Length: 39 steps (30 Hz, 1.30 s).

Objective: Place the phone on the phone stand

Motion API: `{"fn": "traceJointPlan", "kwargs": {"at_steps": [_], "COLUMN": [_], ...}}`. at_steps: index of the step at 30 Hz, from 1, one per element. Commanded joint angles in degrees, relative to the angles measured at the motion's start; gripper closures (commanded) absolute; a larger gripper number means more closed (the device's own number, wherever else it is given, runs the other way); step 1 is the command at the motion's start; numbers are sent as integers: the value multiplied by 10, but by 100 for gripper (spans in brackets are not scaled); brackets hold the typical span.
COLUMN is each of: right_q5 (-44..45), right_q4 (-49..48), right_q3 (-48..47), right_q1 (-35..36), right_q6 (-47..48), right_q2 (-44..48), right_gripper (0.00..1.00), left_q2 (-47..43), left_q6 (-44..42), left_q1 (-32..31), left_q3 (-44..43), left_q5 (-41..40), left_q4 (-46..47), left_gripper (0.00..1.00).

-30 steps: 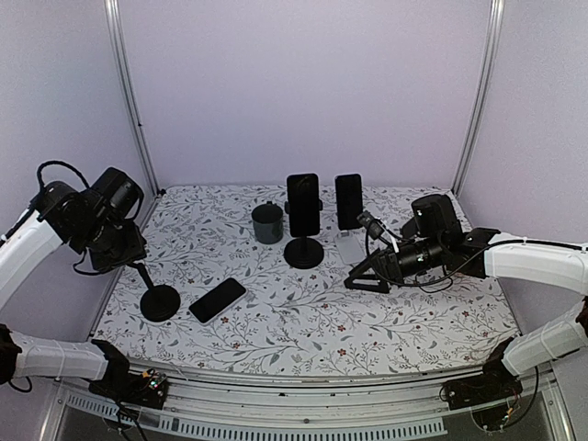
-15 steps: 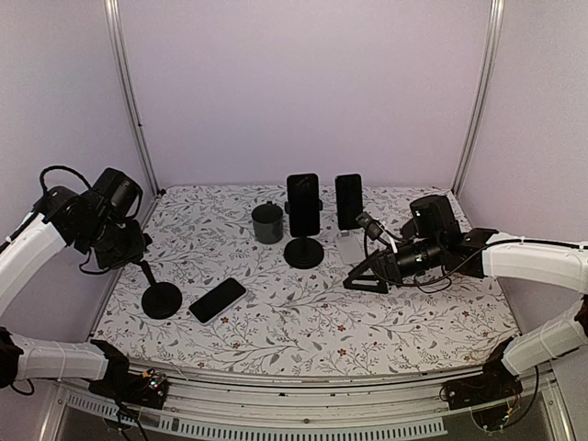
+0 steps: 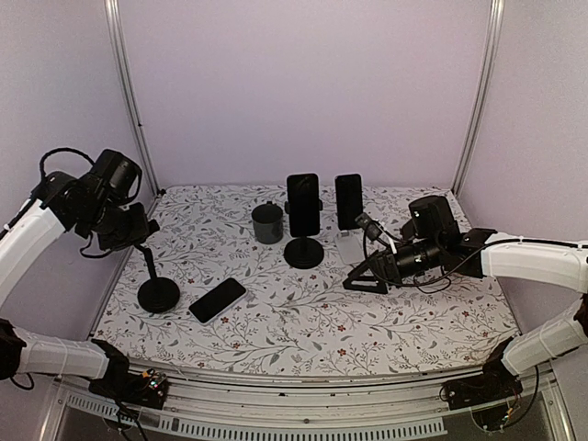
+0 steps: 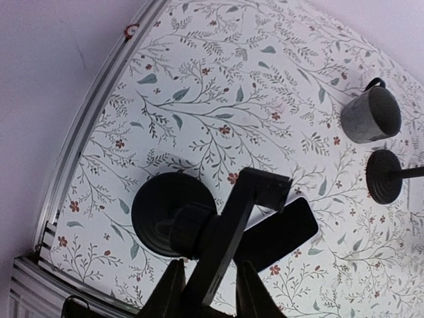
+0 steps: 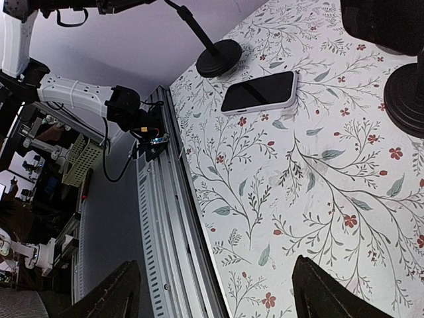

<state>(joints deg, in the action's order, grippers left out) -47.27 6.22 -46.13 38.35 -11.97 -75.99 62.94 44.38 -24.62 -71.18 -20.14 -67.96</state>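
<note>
Over the stand (image 3: 158, 294), my left gripper (image 4: 207, 288) is clamped tight on its top bracket. Just right of the stand's round base, close but not touching, the phone (image 3: 218, 299) lies flat on the flowered cloth (image 3: 303, 322), dark face up. Well to the right of the stand, my right gripper (image 5: 218, 291) hangs with its fingers spread wide, holding nothing.

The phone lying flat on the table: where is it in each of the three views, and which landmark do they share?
Top external: the phone lies left of centre, near the front.
Left wrist: phone at lower centre-right, partly behind the empty stand.
Right wrist: phone at upper centre.
Shared landmark: the empty stand's round base, beside the phone in all three.
</note>
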Motion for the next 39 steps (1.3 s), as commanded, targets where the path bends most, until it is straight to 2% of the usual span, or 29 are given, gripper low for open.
{"fn": "traceJointPlan", "kwargs": {"at_steps": [1,5,9,22,28,39], "right_q5": [-8,-2,8,15,11,35], "right_q4": [7,30,62,151,190,208], "right_q3": [-21,-36,-48,-91,-116,-137], "right_q1": [0,0,0,-24,-29,-29], "right_q6": [6,13,29,45,47,67], "right_q2": [-1,5,16,75,90,151], "right_gripper": [19,19,19,18,18,19], "left_q2": [10,25,35,68,97,187], "left_q6": [-82,-118,-165,-275,-350,-476], "left_q1": [5,3,-12,-144,-171,-210], "left_q3": [-57,-77,-79,-77,-78,-157], "left_q5": [16,76,175,314,426,466], "left_q4": [80,109,152,245,288,315], "left_gripper": [100,100,100,100,100,100]}}
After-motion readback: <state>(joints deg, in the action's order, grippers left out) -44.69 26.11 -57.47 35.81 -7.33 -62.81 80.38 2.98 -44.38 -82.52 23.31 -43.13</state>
